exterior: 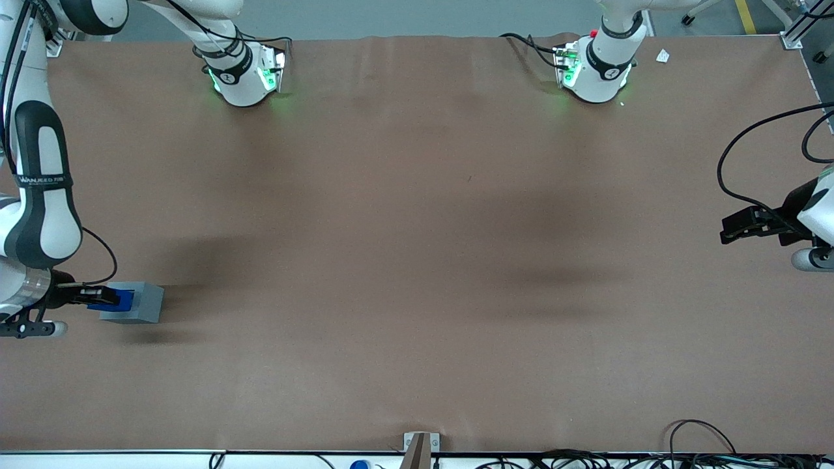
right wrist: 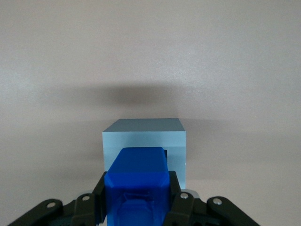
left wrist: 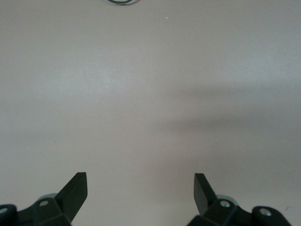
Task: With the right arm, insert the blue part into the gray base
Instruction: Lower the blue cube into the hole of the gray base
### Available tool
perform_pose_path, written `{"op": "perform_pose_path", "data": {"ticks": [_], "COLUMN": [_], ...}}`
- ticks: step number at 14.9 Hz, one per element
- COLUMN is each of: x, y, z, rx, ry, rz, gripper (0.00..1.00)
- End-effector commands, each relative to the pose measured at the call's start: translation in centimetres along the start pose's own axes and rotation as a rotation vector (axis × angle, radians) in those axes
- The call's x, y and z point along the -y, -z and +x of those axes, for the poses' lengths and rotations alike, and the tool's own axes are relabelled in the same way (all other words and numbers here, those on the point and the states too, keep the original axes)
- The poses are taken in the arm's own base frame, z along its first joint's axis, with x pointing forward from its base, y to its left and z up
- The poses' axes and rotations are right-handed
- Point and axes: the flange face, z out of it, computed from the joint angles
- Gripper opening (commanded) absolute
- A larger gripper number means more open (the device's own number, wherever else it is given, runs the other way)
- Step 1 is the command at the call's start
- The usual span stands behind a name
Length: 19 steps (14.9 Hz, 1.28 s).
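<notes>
The gray base (exterior: 138, 303) is held up above the brown table at the working arm's end, about midway in depth. My right gripper (exterior: 104, 298) hangs over it, shut on the blue part (exterior: 118, 299). In the right wrist view the blue part (right wrist: 137, 181) fills the space between the black fingers (right wrist: 99, 193), its lower end reaching down to the gray base (right wrist: 143, 136) and covering most of the dark socket. Whether the part sits inside the socket cannot be told.
The brown table cover (exterior: 417, 260) spreads wide toward the parked arm's end. Two arm bases (exterior: 244, 75) stand farthest from the front camera. Cables (exterior: 704, 443) and a small bracket (exterior: 420, 446) lie along the table's nearest edge.
</notes>
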Motion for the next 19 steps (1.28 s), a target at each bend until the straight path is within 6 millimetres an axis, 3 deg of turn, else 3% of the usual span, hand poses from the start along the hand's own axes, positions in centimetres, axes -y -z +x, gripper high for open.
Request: {"op": "perform_pose_path", "data": {"ticks": [1, 19], "x": [-0.7, -0.2], "y": [-0.3, -1.7], "z": [0.1, 0.0], "rx": [-0.001, 0.021], "ry": [-0.03, -0.043], "rz": [0.027, 0.035], "gripper": [0.01, 0.01]}}
